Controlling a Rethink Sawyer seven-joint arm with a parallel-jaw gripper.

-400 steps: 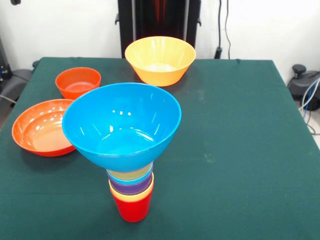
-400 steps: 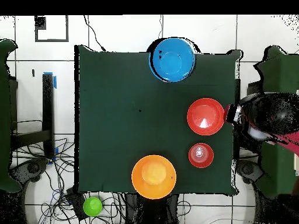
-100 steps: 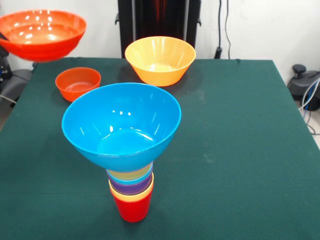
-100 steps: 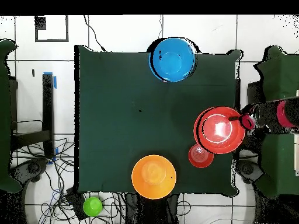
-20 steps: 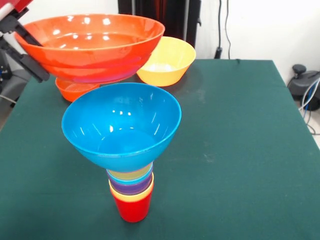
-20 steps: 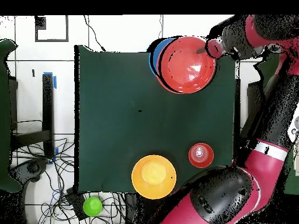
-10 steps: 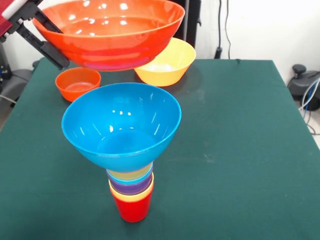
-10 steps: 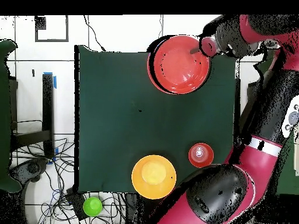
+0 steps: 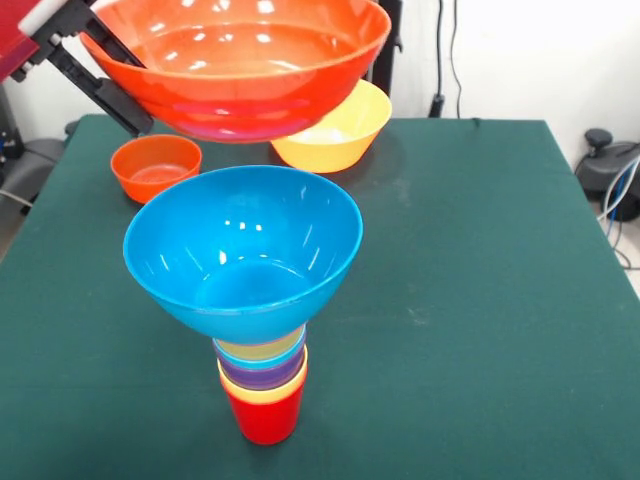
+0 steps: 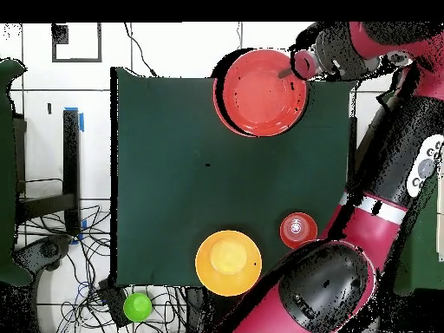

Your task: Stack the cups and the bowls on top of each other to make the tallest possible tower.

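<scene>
The tower stands at the table's near edge: a red cup (image 9: 264, 415) at the base, several nested cups (image 9: 262, 362) above it, and the large blue bowl (image 9: 243, 250) on top. My gripper (image 9: 112, 72) is shut on the left rim of the wide shallow orange bowl (image 9: 240, 60) and holds it level in the air, above and behind the blue bowl. In the overhead view the orange bowl (image 10: 260, 93) covers the blue bowl almost fully, with the gripper (image 10: 295, 66) at its rim. The magenta-pink bowl is not visible.
The large yellow-orange bowl (image 9: 340, 125) sits at the table's far side, partly behind the held bowl; it also shows in the overhead view (image 10: 228, 262). The small orange bowl (image 9: 155, 165) sits at the far left, also overhead (image 10: 298, 230). My arm (image 10: 381, 173) runs along the table's edge.
My gripper has carried the orange bowl from the left side toward the tower and much higher. It now hangs over the blue bowl. The tower and the other bowls have not moved.
</scene>
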